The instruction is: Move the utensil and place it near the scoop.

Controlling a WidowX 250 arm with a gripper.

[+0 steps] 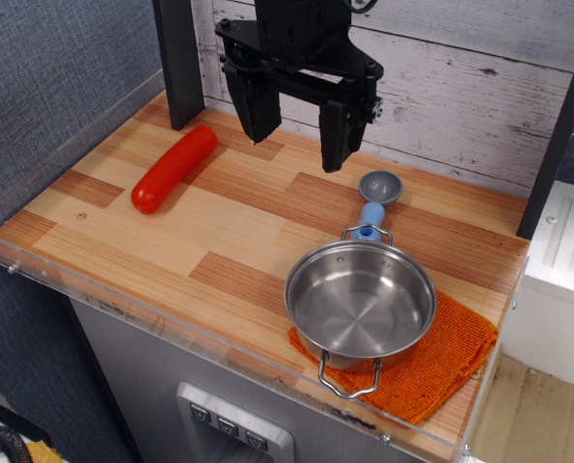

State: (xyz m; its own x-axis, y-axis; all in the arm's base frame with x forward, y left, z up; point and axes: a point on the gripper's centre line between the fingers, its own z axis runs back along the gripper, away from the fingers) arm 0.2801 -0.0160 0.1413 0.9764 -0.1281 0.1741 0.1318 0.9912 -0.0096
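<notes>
Hovering wide open and empty, the gripper [298,130] should drop onto the pan [361,301] rim — scoop [375,198] sits just beyond.

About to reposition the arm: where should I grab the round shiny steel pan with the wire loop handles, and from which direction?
Take the round shiny steel pan by its rim, from straight above. It sits upright with its mouth open, so one finger can drop inside and one outside. The left rim, over bare wood, looks easiest. The far rim is crowded by the small blue-handled scoop. The black pincer hangs open.

Shiny steel pan [361,301], woven cloth [451,357]
</notes>
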